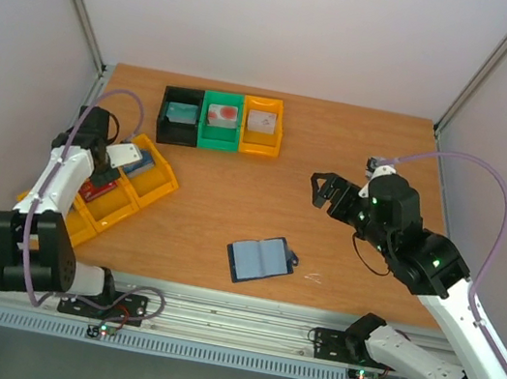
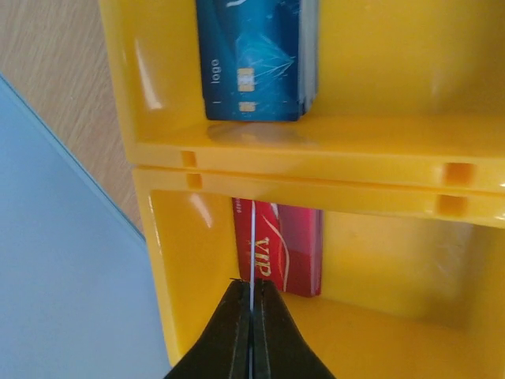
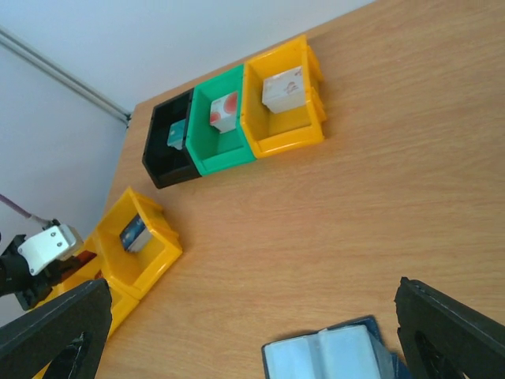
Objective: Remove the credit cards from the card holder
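The card holder (image 1: 261, 259) lies open on the wooden table near the front, pale pocket pages up; the right wrist view has it at the bottom edge (image 3: 331, 360). My right gripper (image 1: 326, 191) hovers open and empty above and behind it, its fingers (image 3: 55, 332) spread wide. Over the yellow bins (image 1: 140, 191) at the left, my left gripper (image 2: 252, 294) is shut on a thin credit card (image 2: 252, 253) seen edge-on as a white line. Behind that card, a red VIP card (image 2: 290, 249) leans in the same bin. A blue card (image 2: 252, 59) lies in the adjoining bin.
At the back stand a black bin (image 1: 179, 116), a green bin (image 1: 220, 120) and an orange-yellow bin (image 1: 263, 124), each with cards inside. Grey walls close the table on both sides. A small pale scrap (image 1: 313, 278) lies right of the holder.
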Robot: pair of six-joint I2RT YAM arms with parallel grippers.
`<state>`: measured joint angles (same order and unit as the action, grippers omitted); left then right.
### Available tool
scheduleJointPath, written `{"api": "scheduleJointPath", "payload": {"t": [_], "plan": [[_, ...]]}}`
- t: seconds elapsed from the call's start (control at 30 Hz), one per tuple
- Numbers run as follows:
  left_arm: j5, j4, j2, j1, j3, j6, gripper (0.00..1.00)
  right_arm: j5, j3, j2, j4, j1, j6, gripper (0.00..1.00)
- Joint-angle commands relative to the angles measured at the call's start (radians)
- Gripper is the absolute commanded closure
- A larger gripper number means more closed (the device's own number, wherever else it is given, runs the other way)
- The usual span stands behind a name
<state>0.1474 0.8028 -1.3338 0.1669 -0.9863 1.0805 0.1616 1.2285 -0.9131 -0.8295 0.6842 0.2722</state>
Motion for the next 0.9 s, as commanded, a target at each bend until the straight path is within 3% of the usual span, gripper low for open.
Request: {"api": "scheduleJointPath", "payload": {"t": [0.0, 0.27, 0.43, 0.87], "plan": [[0.011, -0.132, -0.055, 0.032, 0.012, -0.003, 1.0, 0.078, -0.028, 0.048, -0.015, -0.006, -0.037, 0.02], [-0.055, -0.126, -0.079, 0.084, 0.008, 0.007, 1.0, 0.135, -0.012, 0.056, 0.003, -0.006, -0.077, 0.01], [-0.14, -0.185, -0.094, 0.086, 0.043, 0.05, 1.0, 0.148, -0.006, 0.044, 0.007, -0.005, -0.08, 0.01], [-0.189, -0.4, -0.085, 0.088, 0.182, 0.227, 1.0, 0.145, -0.009, 0.04, -0.02, -0.005, -0.04, 0.02]]}}
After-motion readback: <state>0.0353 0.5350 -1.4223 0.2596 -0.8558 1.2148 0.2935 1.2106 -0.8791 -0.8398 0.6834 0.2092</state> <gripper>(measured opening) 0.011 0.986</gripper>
